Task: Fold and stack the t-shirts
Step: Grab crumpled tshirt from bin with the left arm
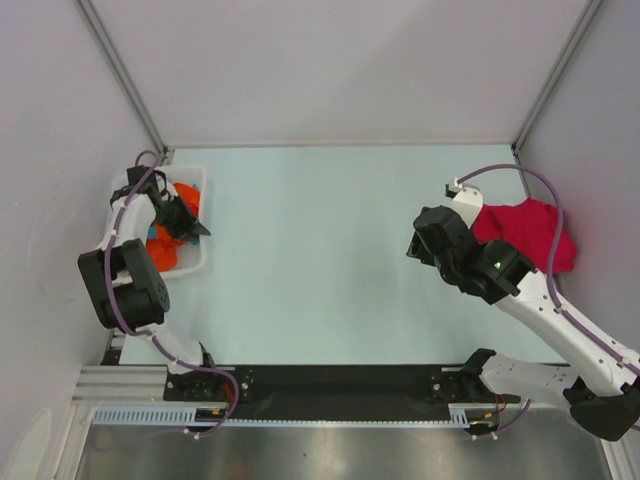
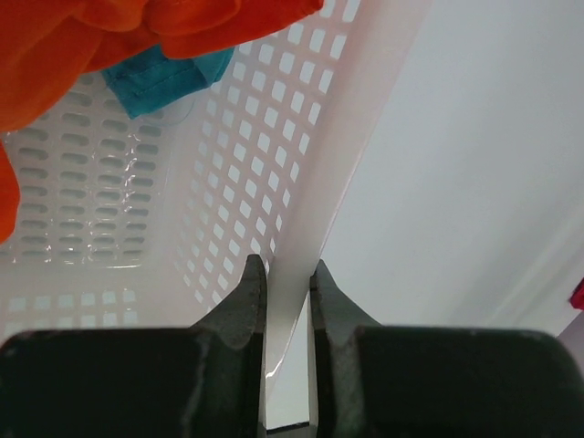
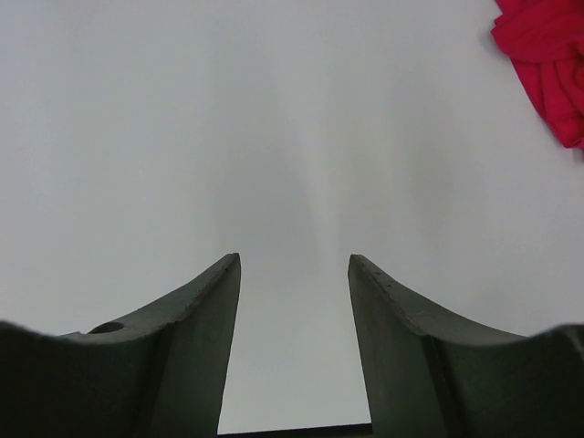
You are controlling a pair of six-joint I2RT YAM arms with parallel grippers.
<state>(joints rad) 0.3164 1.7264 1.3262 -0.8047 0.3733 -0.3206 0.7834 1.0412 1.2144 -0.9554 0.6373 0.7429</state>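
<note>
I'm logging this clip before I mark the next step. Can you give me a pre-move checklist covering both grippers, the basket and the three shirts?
1. Left gripper grip: ok. Its jaws are closed on the wall of the white basket.
2. Shirts in the basket: ok. The orange t-shirt and teal t-shirt lie inside, unfolded.
3. Right gripper free: ok. It is open and holds nothing above the table.
4. Red t-shirt ready to fold: not ok. It is crumpled in a heap at the table's right side.
5. Stack begun: not ok. No folded shirt is in view.
6. Basket sitting flat on the table: cannot tell.
</note>
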